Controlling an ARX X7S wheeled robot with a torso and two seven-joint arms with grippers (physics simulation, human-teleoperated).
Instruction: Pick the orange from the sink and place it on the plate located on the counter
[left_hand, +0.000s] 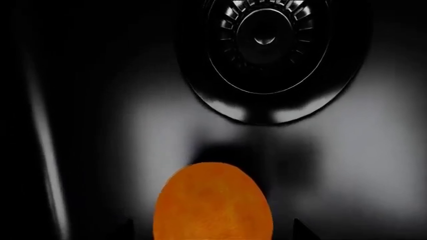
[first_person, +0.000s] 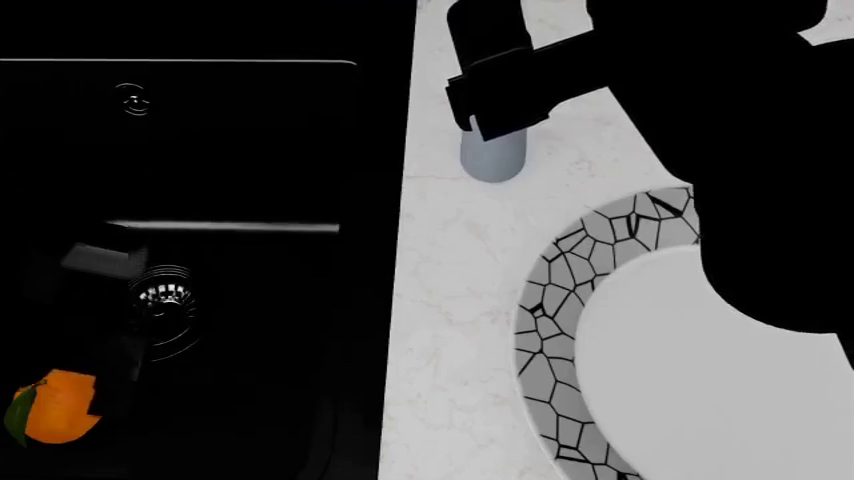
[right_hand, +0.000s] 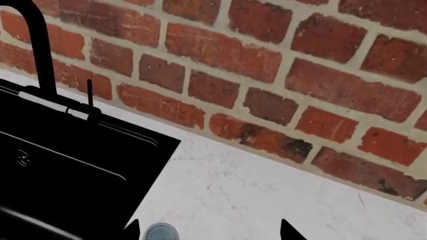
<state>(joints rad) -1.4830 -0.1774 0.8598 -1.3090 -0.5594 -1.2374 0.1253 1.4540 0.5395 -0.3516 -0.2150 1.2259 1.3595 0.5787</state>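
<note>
Round, dimpled bright orange (left_hand: 213, 202) between the parted tips of the left end effector (left_hand: 213, 231), unclamped.

Sink (first_person: 267, 400): set into the counter (first_person: 454, 300), left of the plate
Drain (first_person: 163, 295): on the sink floor, just in front of the bar (first_person: 220, 227)
Orange (first_person: 56, 407): in the sink, near-left corner, in front of and left of the drain
Plate (first_person: 541, 300): on the counter, right of the sink
Brick wall (right_hand: 267, 65): behind the counter
</note>
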